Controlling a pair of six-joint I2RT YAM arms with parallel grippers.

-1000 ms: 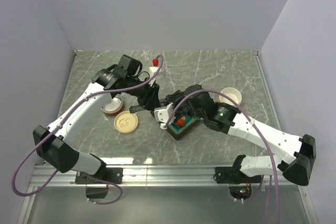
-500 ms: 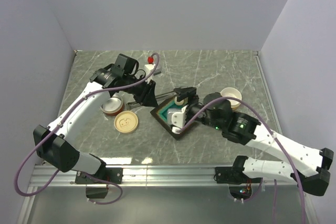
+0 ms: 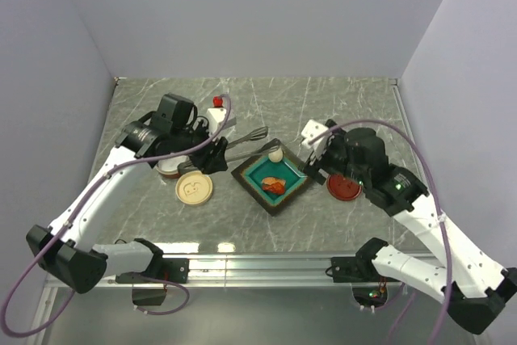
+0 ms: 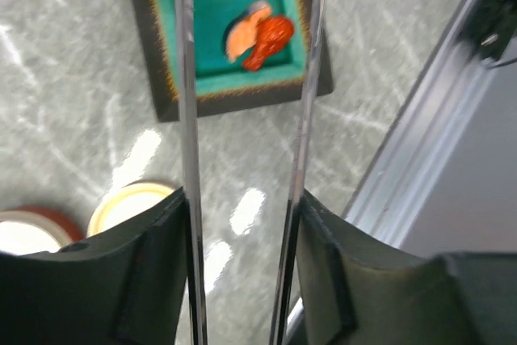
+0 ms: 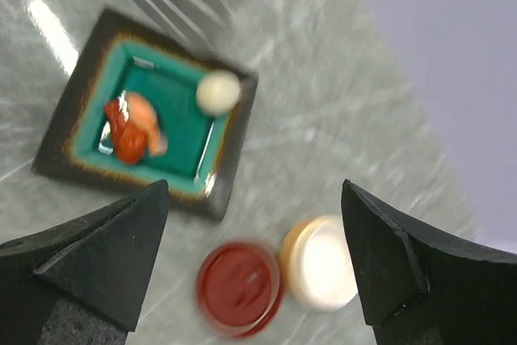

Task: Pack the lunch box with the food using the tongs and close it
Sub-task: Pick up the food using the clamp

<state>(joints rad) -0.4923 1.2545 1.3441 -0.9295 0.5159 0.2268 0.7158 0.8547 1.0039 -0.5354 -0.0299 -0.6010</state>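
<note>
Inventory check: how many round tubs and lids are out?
4: beige lid and red-rimmed tub left of the dish; red lid and cream tub right of it. Arms may hide more.

Grey marble table (image 3: 339, 103), square teal dish (image 3: 259, 173)

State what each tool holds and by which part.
Left tool grips the tongs by the rear of their two arms, tips free. Right tool is open, holding nothing.
</note>
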